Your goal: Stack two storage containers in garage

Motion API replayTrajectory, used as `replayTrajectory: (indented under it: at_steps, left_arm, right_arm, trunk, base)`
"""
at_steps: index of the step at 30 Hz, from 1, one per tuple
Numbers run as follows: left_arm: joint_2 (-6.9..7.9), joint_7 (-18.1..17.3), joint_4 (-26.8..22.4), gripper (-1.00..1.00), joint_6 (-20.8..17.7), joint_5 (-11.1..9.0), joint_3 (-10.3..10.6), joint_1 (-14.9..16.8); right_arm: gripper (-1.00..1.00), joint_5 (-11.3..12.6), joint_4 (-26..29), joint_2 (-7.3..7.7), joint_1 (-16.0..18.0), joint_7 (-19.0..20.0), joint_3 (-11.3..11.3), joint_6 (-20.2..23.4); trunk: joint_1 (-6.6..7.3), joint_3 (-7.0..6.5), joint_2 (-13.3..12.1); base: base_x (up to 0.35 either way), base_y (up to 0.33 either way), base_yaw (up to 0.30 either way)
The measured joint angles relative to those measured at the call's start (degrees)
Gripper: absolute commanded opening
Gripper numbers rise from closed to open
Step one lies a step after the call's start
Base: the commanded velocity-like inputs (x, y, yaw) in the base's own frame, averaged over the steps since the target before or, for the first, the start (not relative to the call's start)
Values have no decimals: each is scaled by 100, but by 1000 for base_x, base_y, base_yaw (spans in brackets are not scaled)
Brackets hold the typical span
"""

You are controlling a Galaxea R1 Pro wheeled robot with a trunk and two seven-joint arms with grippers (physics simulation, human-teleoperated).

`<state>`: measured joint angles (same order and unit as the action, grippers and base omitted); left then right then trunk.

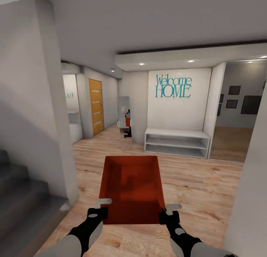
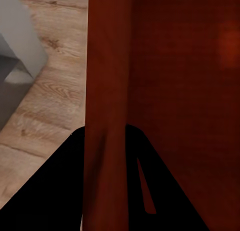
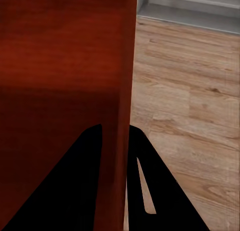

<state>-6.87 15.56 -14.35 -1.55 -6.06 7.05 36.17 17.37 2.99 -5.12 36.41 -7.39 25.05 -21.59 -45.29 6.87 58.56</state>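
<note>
- Head view: one storage container (image 1: 131,188) is carried out in front of the robot, above the light wood-plank flooring (image 1: 200,182). The left gripper (image 1: 101,208) pinches its left wall near the close corner and the right gripper (image 1: 167,211) pinches its right wall. Ahead are a white shelf unit (image 1: 177,142) under a "Welcome HOME" sign (image 1: 173,86), a wooden door (image 1: 96,106) down a hallway and a grey staircase (image 1: 22,197) at the left. No concrete floor or car appears, so I judge the robot is in transit, with the garage not yet reached.
- Left wrist view: the jaws stand narrow, one finger on each face of the thin orange-red wall, clamped on it.
- Right wrist view: likewise, the jaws are clamped across the opposite wall, plank flooring beyond.
- Left to do, by my reckoning: set this bin down in the garage, then stack the two. I cannot tell where the second bin is.
</note>
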Motion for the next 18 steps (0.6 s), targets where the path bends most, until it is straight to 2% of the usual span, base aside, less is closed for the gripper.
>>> replayTrajectory:
  at_steps: [18]
  left_arm:
    - [0,0,0,-100,0,2,-1,0]
  right_arm:
    - [-100,0,0,0,0,0,0,-1]
  trunk:
    - [0,0,0]
  base:
    - [323,0,0]
